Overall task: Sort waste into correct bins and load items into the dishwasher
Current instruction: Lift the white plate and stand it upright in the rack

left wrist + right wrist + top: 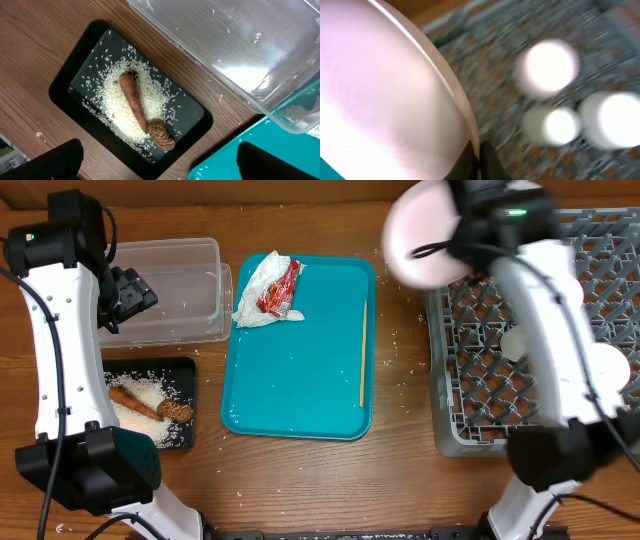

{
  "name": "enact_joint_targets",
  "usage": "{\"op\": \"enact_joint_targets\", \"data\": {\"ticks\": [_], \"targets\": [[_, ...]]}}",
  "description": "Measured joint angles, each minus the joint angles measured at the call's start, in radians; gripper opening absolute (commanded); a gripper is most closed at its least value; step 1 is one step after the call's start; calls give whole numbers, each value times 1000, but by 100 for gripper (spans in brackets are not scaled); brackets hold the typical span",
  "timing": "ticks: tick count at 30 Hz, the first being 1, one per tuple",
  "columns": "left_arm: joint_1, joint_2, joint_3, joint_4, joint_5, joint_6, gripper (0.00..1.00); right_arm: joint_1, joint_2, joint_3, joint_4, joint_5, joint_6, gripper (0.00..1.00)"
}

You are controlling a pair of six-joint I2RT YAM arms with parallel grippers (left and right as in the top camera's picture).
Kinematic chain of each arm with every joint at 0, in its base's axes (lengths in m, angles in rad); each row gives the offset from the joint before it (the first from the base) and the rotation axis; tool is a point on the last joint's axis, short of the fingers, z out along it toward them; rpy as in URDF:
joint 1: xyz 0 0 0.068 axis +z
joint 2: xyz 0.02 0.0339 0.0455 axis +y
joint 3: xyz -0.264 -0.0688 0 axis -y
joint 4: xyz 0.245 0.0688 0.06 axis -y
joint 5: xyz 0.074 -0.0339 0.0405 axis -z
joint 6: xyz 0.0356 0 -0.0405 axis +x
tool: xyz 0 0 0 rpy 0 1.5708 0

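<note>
Overhead: right arm reaches right of the teal tray [300, 380], right end effector [455, 242] clamped on the large white plate [420, 240], aloft over the dish rack [480, 400] corner (bare desk [400, 470] between). Left wrist: left end effector [160, 157] spread wide above the black tray [62, 87], left of the teal tray. Right wrist: blurred plate rim.

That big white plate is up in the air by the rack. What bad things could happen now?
1. The right tool seems to pinch the plate only at its rim, so it might slip and drop onto the dish rack or the table.
2. Three white dishes already sit in the rack; the plate could bump them if it is lowered there.
</note>
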Motion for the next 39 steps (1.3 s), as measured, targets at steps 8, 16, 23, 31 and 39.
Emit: {"op": "enact_joint_targets", "data": {"ticks": [8,16,23,31,39], "targets": [[0,0,0,0,0,0,100,-145,20,-29,150,128,-95,4],[0,0,0,0,0,0,100,-160,105,-110,232,288,-134,4],[0,0,0,0,0,0,100,-143,147,-137,243,334,-136,4],[0,0,0,0,0,0,100,-101,152,-138,243,336,-138,4],[0,0,0,0,0,0,100,-83,164,-200,280,349,-139,4]]}}
